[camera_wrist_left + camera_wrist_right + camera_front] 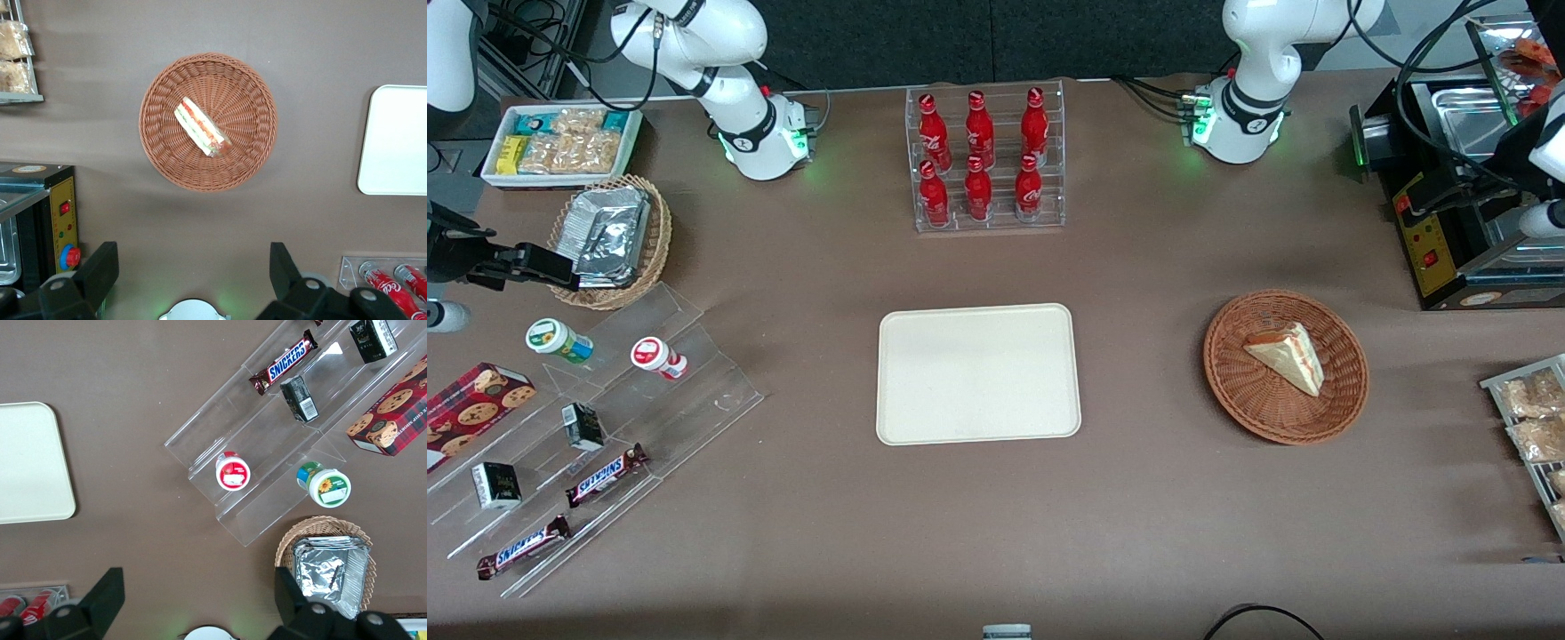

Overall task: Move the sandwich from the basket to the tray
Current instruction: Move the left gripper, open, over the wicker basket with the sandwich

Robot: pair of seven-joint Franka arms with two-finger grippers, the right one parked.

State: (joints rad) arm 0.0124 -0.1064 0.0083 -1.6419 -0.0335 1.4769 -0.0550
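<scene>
The sandwich point(1288, 357) is a pale triangular wedge with red and green filling at its edge. It lies in the round reddish-brown wicker basket point(1254, 400) toward the working arm's end of the table. The cream tray point(978, 373) lies flat beside the basket at the table's middle, with nothing on it. In the left wrist view my gripper point(192, 263) hangs open high above bare table, with nothing between its fingers point(100, 270). It is farther from the front camera than the basket point(240, 100) and the sandwich point(202, 128). An edge of the tray point(397, 140) shows there too.
A clear rack of red bottles point(985, 160) stands farther back than the tray. A black oven point(1449, 204) and a rack of snack packets point(1534, 418) sit at the working arm's end. A tan basket of foil packets point(614, 240) and an acrylic snack stand point(596, 427) are at the parked arm's end.
</scene>
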